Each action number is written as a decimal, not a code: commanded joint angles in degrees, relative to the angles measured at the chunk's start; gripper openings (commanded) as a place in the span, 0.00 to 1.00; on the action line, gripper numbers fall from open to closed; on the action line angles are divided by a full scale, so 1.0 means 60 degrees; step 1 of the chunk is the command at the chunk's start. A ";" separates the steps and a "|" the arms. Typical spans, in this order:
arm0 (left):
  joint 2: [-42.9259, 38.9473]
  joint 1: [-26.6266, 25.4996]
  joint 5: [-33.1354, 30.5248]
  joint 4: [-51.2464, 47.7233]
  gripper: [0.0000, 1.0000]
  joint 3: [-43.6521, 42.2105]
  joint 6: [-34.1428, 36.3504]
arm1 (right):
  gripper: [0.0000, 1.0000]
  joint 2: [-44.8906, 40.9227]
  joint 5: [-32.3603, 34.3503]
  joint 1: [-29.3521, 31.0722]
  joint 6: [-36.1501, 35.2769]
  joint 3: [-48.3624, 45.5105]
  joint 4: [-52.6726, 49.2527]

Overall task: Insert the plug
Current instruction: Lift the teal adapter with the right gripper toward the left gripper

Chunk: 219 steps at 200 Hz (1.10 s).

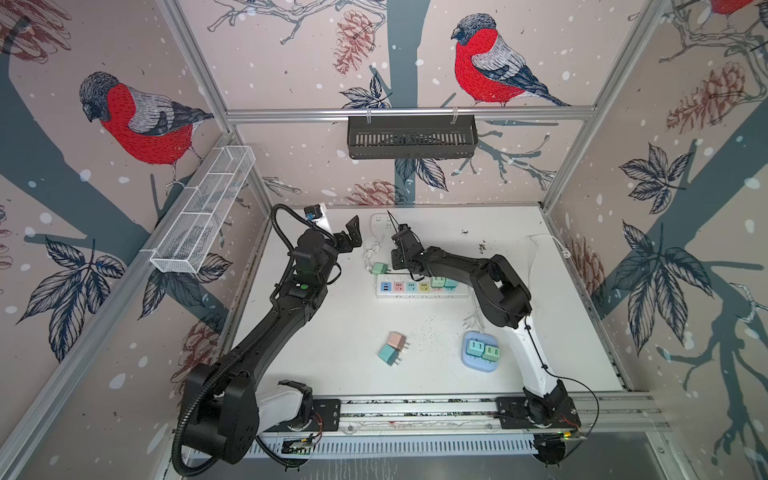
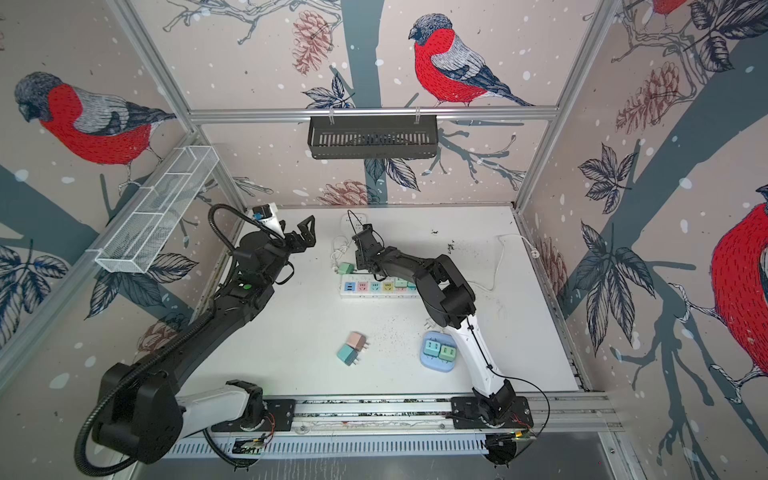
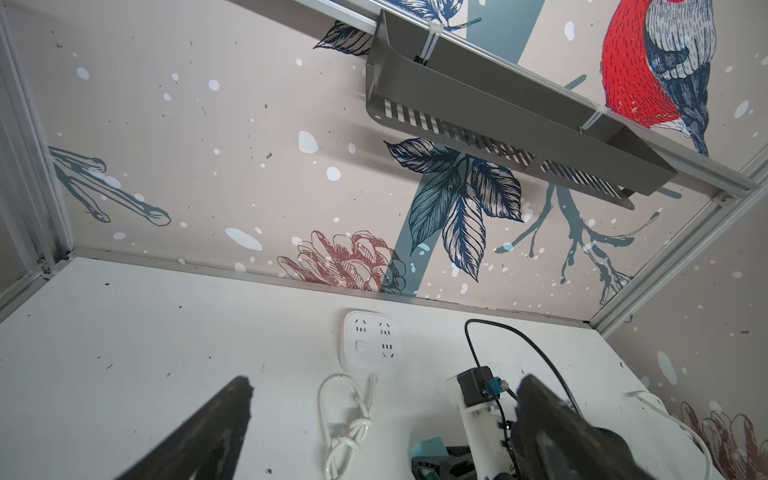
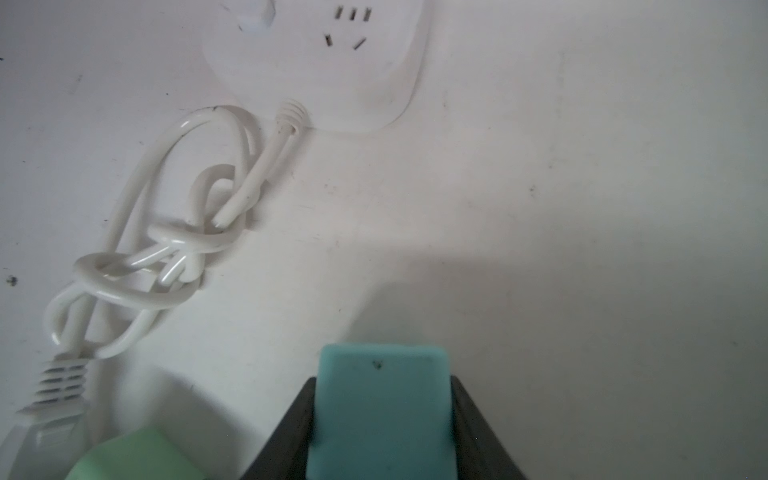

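I read the right jaws as closed on the teal plug (image 4: 380, 411), one finger (image 4: 286, 436) flat against each side of its body. The plug sits between the jaws; its prongs are hidden, and I cannot tell whether it touches the desk (image 4: 582, 208). A green plug (image 4: 124, 457) lies just beside the jaws, the knotted white cord (image 4: 166, 249) ahead of them, and the white socket block (image 4: 332, 62) farther ahead. In a top view the colored power strip (image 1: 419, 287) lies near them, on the wrist side. The left jaws stand fully spread, fingers (image 3: 216, 428) well apart, nothing between them
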 commanded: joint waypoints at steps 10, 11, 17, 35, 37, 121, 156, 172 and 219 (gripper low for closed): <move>-0.0149 -0.0001 0.0202 0.0382 0.99 -0.0171 -0.0084 | 0.33 -0.1113 0.0254 0.0153 -0.0105 -0.0677 0.0508; -0.0147 0.0002 0.0212 0.0382 0.99 -0.0172 -0.0090 | 0.33 -0.1153 0.0276 0.0158 -0.0117 -0.0714 0.0527; -0.0166 0.0002 0.0280 0.0389 0.99 -0.0201 -0.0081 | 0.33 -0.1424 0.0367 0.0208 -0.0150 -0.0936 0.0627; -0.0142 0.0004 0.0462 0.0385 0.99 -0.0174 -0.0067 | 0.32 -0.2338 0.0623 0.0360 -0.0245 -0.1697 0.0981; -0.0137 0.0005 0.0487 0.0394 0.99 -0.0166 -0.0056 | 0.32 -0.2442 0.0653 0.0377 -0.0279 -0.1819 0.1024; -0.0835 -0.0044 0.3951 0.1156 0.96 -0.0643 0.0941 | 0.24 -0.7645 0.2095 0.0762 -0.1213 -0.6869 0.3638; -0.0598 -0.0439 0.4689 0.0897 0.90 -0.0246 0.1380 | 0.24 -0.9843 0.2355 0.0852 -0.2080 -0.8831 0.4972; -0.0529 -0.0873 0.4796 0.0361 0.89 0.0124 0.1844 | 0.24 -1.0822 0.2512 0.0895 -0.2461 -0.9684 0.5532; -0.0573 -0.2239 0.5707 -0.0041 0.89 0.0288 0.3333 | 0.23 -1.3037 0.2478 0.0948 -0.3393 -1.1730 0.6846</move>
